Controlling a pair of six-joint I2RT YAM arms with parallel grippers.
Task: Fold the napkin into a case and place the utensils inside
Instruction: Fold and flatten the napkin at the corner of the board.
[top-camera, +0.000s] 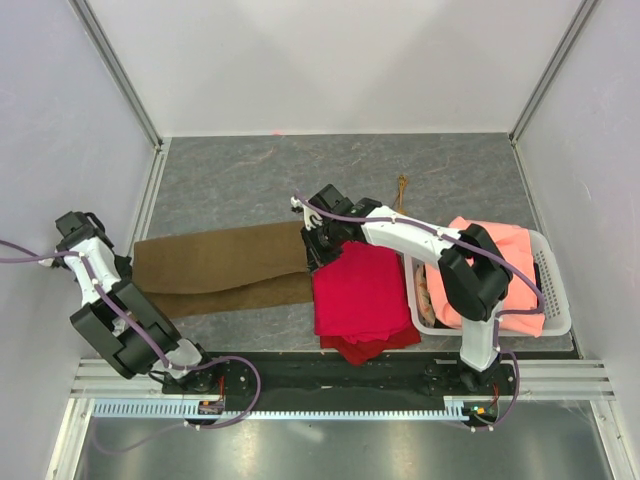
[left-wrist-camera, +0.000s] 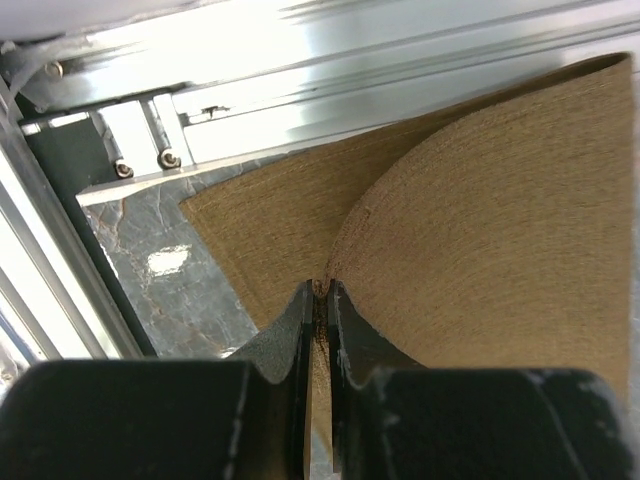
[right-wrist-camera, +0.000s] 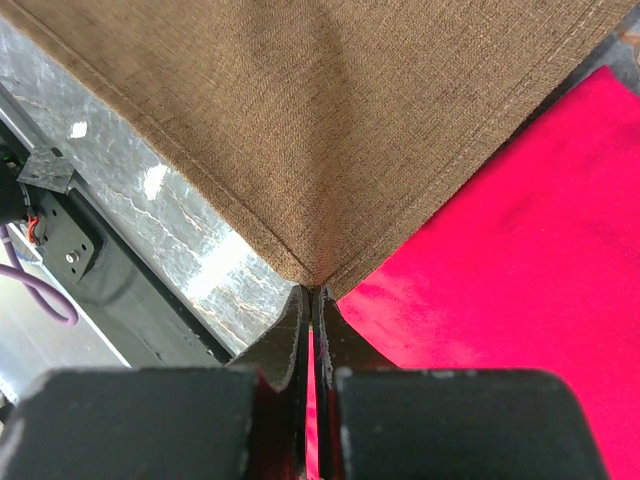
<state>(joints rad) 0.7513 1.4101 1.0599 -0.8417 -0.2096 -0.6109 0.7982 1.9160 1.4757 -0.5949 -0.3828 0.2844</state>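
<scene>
Gripping, left: the left gripper (left-wrist-camera: 320, 295) has its jaws almost closed, with the left end of the napkin (top-camera: 220, 265) pinched between them.
Gripping, right: the right gripper (right-wrist-camera: 313, 296) is clamped tight on a hemmed corner at the napkin's right end.
Napkin: a long olive-brown band lying across the grey table (top-camera: 250, 170), reaching from one gripper to the other. A darker line runs along its length. At the left end the cloth rises off the table and curves up to the jaws.
Red cloth: the red cloth (top-camera: 360, 295) lies folded at the near middle of the table. The napkin's right end is at its upper left corner, and the held corner hangs over it.
Utensils: the gold utensils (top-camera: 402, 188) rest on the table beyond the right arm, apart from the napkin. They are too small to tell one from the other.
Basket: the white basket (top-camera: 558, 300) sits at the right, just beside the red cloth, with an orange cloth (top-camera: 500, 250) piled in it.
</scene>
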